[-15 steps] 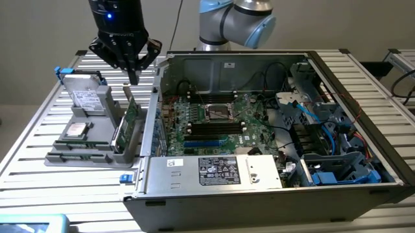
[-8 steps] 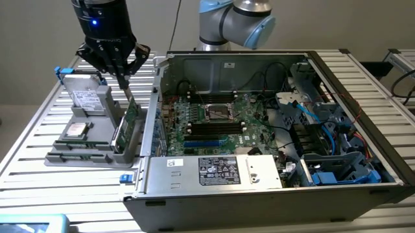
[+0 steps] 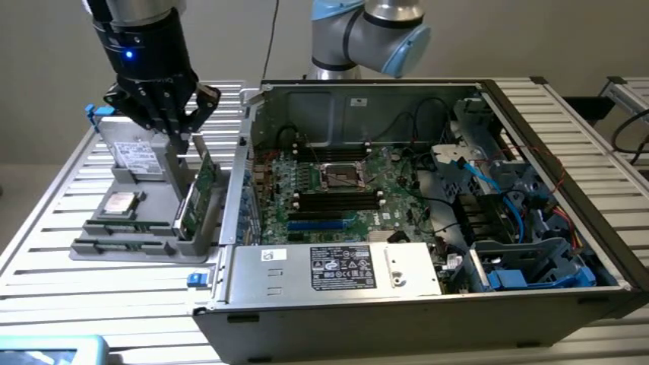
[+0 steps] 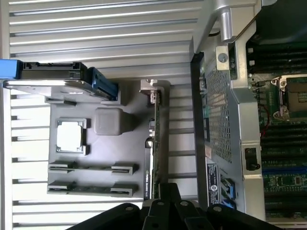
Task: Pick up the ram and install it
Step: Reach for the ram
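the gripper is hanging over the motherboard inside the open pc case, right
Not quite. The gripper hangs over the grey parts tray beside the open pc case, not over the motherboard inside it. The exterior view shows this.

Gripper (image 3: 181, 144) contact w/ card (image 3: 206, 186) unclear; PC case (image 3: 406, 319) corner cropped.

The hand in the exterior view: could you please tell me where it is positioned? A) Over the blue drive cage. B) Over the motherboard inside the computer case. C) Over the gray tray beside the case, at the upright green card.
C: the hand hangs over the gray tray, right at the upright green card, outside the computer case.
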### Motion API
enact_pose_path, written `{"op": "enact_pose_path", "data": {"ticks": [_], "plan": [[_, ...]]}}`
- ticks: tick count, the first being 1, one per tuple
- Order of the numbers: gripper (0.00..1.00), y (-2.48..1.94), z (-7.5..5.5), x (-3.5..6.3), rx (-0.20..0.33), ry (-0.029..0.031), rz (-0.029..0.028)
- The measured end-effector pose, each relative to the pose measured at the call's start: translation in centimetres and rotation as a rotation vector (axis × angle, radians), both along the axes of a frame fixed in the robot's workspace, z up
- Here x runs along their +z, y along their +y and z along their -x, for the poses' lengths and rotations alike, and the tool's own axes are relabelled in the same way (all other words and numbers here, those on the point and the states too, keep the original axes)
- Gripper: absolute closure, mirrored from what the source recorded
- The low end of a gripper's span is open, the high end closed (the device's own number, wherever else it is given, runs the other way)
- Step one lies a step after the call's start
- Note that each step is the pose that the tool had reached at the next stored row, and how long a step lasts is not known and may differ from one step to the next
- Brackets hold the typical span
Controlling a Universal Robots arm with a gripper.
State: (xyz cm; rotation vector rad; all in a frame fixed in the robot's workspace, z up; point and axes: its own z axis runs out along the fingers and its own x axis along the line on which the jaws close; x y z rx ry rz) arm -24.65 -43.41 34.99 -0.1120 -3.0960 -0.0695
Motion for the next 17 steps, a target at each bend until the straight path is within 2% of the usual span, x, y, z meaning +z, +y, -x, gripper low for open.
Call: {"op": "enact_pose_path", "data": {"ticks": [6, 12, 17], "plan": [[0.89, -0.57, 2.3, -0.28, 0.0, 0.0052, -0.0001], [0.89, -1.34, 4.2, -0.7, 0.0, 0.0052, 0.0], [0.89, -1.69, 6.1, -1.26, 0.0, 0.0053, 0.0]]}}
